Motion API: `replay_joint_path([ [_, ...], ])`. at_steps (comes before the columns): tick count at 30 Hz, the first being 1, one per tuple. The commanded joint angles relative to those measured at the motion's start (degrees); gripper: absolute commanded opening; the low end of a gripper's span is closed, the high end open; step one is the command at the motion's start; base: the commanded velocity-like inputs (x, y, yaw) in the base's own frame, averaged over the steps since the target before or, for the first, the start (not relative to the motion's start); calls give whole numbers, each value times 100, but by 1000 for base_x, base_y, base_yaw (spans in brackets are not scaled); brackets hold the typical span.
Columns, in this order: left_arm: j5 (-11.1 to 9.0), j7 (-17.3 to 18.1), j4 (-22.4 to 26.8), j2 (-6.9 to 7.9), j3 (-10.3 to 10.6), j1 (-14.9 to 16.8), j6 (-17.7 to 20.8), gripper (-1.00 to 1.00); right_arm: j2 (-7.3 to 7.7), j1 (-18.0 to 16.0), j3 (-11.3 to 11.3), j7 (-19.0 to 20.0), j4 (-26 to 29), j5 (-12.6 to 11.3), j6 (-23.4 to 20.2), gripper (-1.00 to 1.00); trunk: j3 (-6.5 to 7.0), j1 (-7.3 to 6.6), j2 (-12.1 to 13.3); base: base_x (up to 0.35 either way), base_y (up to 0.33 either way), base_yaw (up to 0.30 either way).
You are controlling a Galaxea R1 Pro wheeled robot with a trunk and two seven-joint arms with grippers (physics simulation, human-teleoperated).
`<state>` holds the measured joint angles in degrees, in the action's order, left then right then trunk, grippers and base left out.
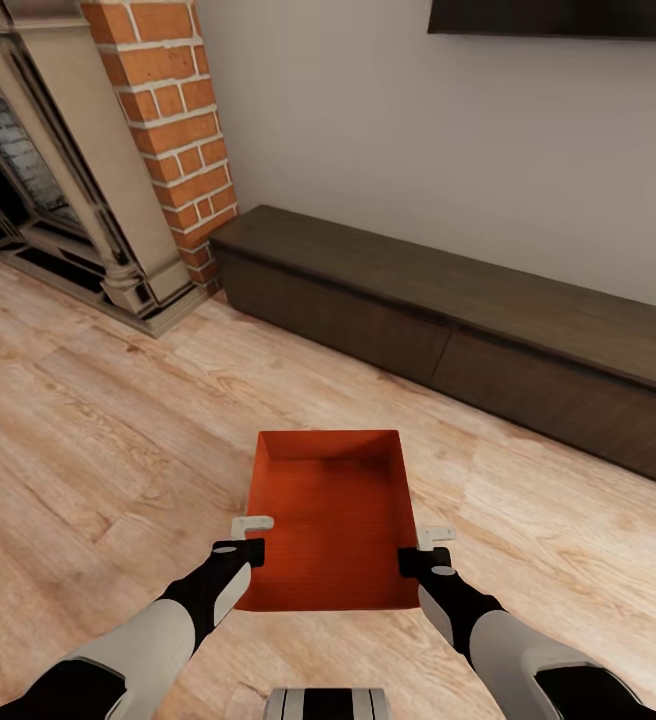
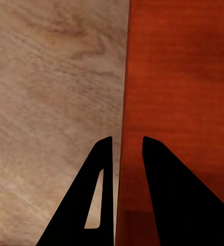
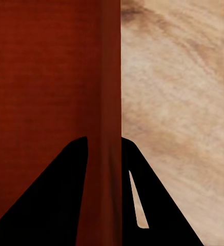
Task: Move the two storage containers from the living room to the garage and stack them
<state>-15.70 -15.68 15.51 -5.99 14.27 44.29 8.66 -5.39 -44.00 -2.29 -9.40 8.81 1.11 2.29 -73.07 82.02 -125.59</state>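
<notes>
Orange-red bin (image 1: pixel 333 520), open-topped, empty, on plank floor (image 1: pixel 98 450), well apart from cabinet (image 1: pixel 448 320). Left gripper (image 2: pixel 127 146) & right gripper (image 3: pixel 104 143) each clamp a side wall.

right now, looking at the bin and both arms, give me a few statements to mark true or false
1. The left end effector straddles the storage container's side wall. True.
2. The container holds a stack of books. False: it is empty.
3. The right end effector has one finger inside the container and one outside. True.
4. The container sits on top of the dark-wood cabinet. False: it is over the wood plank floor, in front of the cabinet.
5. The brick fireplace column stands beside the cabinet's end. True.
</notes>
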Motion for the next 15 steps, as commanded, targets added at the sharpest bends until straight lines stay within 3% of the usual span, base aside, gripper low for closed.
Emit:
replay_joint_path([
  [1,15,-71,14,8,34,1,40,-100,3,-3,0,-35,-10,23,16,-100,15,-23,40,0,0,0],
  [15,6,-67,-17,12,28,1,40,-100,26,-3,1,-31,-6,7,-5,-100,267,-331,602,0,0,0],
])
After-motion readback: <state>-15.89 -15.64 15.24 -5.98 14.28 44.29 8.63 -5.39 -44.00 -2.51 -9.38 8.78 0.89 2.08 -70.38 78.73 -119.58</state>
